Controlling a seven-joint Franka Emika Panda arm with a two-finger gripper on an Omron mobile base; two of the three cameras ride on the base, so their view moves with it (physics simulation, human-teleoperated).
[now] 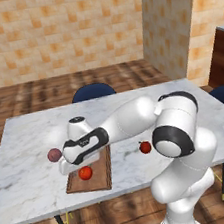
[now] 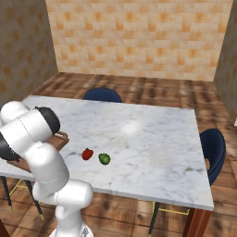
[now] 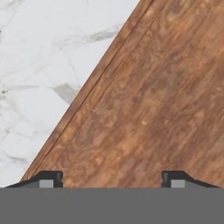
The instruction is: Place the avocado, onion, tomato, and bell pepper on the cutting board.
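The brown cutting board (image 1: 99, 179) lies near the table's front edge, and its wood (image 3: 148, 109) fills most of the hand view. A round red-orange tomato (image 1: 85, 173) rests on the board. My gripper (image 1: 74, 166) hovers just above the board's left part, beside the tomato. It is open, fingertips (image 3: 50, 179) wide apart over bare wood with nothing between them. The mauve onion (image 1: 54, 155) sits on the marble left of the board. A darker red bell pepper (image 1: 146, 147) (image 2: 87, 154) lies right of the board, with the green avocado (image 2: 104, 159) beside it.
The white marble table (image 1: 32, 140) stretches well beyond the board. Blue chairs stand at the far side (image 1: 93, 91) and the right end (image 2: 212, 148). My own arm (image 1: 135, 116) crosses above the board's right half.
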